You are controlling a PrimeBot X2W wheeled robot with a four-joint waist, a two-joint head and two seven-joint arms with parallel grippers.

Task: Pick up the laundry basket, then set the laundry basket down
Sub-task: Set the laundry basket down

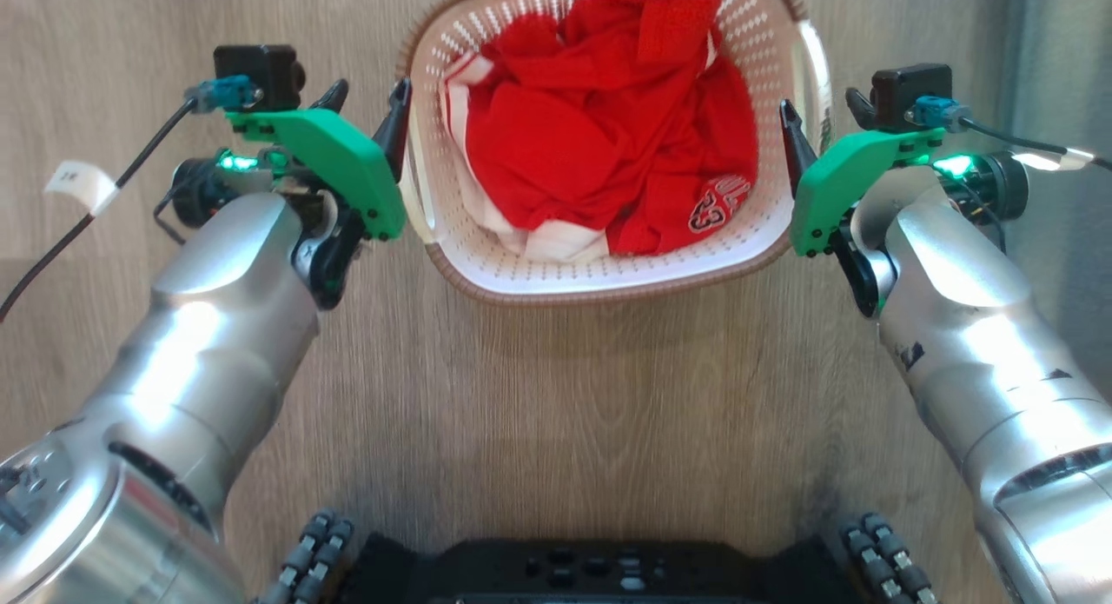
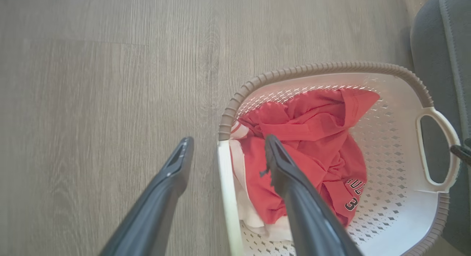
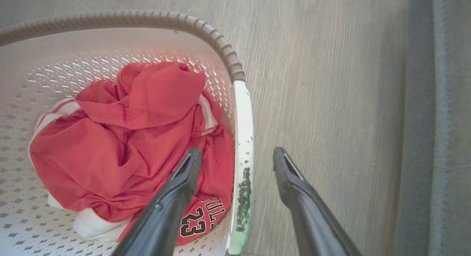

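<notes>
Laundry basket (image 1: 599, 284) stood on the wood floor (image 1: 556, 395), red jersey (image 1: 599, 143) inside. Left gripper (image 2: 228, 141): fingers apart, one on either side of the left handle (image 2: 225, 182), not clamped. Right gripper (image 3: 237, 152) likewise apart, astride the right handle (image 3: 243, 130).

The laundry basket (image 1: 608, 278) sits on the wood floor (image 1: 556, 395), holding crumpled red clothing (image 1: 599, 143) bearing a 23 patch. The left gripper (image 1: 369, 107) stands at its left side, the right gripper (image 1: 821, 122) at its right, both with jaws spread, inner fingers just beside the rim.
</notes>
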